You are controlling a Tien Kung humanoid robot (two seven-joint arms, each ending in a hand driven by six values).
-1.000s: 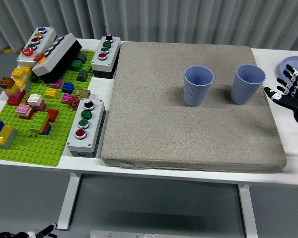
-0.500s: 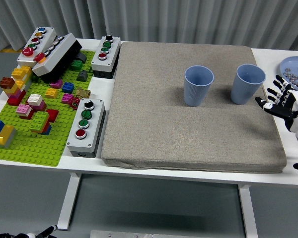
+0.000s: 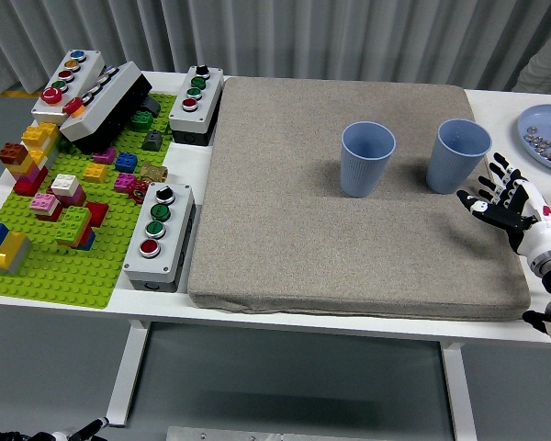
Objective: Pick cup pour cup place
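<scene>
Cups (image 3: 458,155) and (image 3: 367,159) are seen upright and untouched on the grey mat (image 3: 349,257), the right hand (image 3: 503,204) held spread-fingered just beside the nearer one, with picking, pouring and placing judged undone.

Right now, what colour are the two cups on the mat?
Both cups are light blue, seen in the head view.

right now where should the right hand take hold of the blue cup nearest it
Grip the right blue cup around its side wall at mid-height, coming in from its right. It stands upright on the grey mat, and the right hand is beside it with fingers spread.
</scene>
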